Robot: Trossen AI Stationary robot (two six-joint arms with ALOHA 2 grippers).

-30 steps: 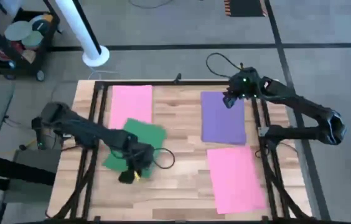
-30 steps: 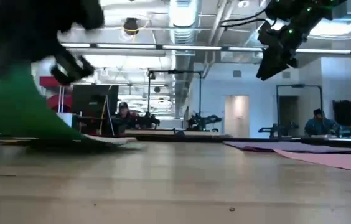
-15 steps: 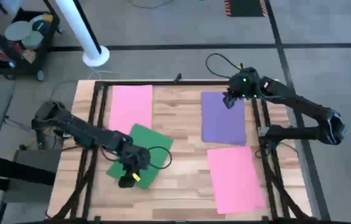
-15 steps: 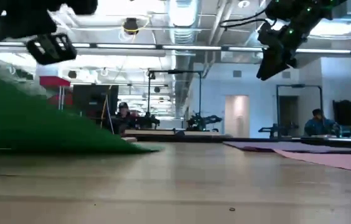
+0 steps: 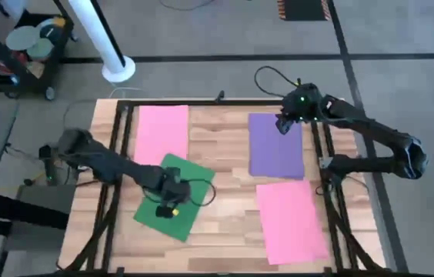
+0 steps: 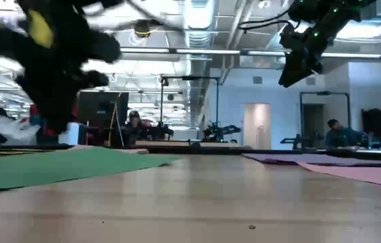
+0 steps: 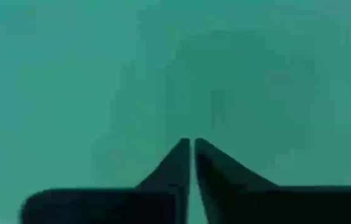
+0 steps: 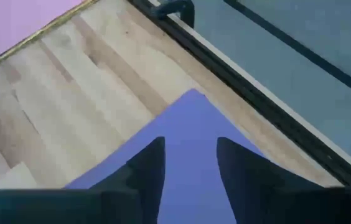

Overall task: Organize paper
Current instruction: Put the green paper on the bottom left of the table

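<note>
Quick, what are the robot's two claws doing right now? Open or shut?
Left gripper: shut, holding nothing, just above the green sheet.
Right gripper: open, empty, over the far corner of the purple sheet.

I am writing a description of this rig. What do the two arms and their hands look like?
Both arms are dark, nearly black, built of jointed tubular segments. The left hand carries a small yellow marking, and a thin black cable loops beside it. A green light glows near the right hand, where another black cable arcs. Each hand ends in two dark tapering fingers.
</note>
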